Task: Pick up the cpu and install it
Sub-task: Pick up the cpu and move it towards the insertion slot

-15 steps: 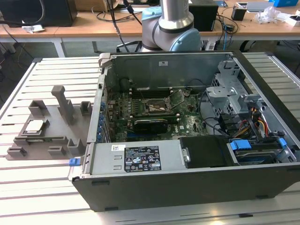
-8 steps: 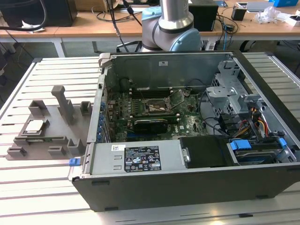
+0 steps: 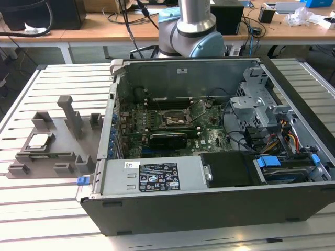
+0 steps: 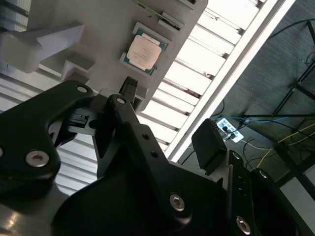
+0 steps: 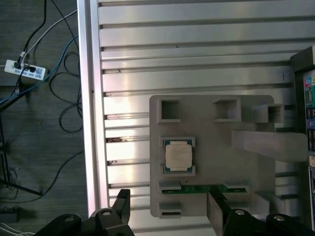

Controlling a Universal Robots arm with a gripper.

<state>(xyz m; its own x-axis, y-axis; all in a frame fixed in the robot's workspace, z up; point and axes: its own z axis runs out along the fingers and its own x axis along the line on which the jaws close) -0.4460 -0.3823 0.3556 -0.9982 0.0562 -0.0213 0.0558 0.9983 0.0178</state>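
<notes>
The cpu [image 3: 40,140] is a pale silver square chip lying flat in a recess of the grey holder [image 3: 63,137], at the exterior view's left. Both wrist views look down on the cpu [image 5: 178,156] [image 4: 144,50] from well above. My gripper [image 5: 169,206] [image 4: 170,118] hangs over the holder's edge, short of the chip. Its black fingers [image 5: 123,204] stand wide apart, open, with nothing between them. Inside the open computer case, the motherboard's black socket frame [image 3: 175,119] sits near the middle.
The open computer case [image 3: 220,209] takes up the middle and right of the slatted metal table [image 3: 47,209]. An upright grey post [image 3: 70,114] rises from the holder. In the first wrist view, a power strip [image 5: 24,71] and cables lie on the floor past the table's edge.
</notes>
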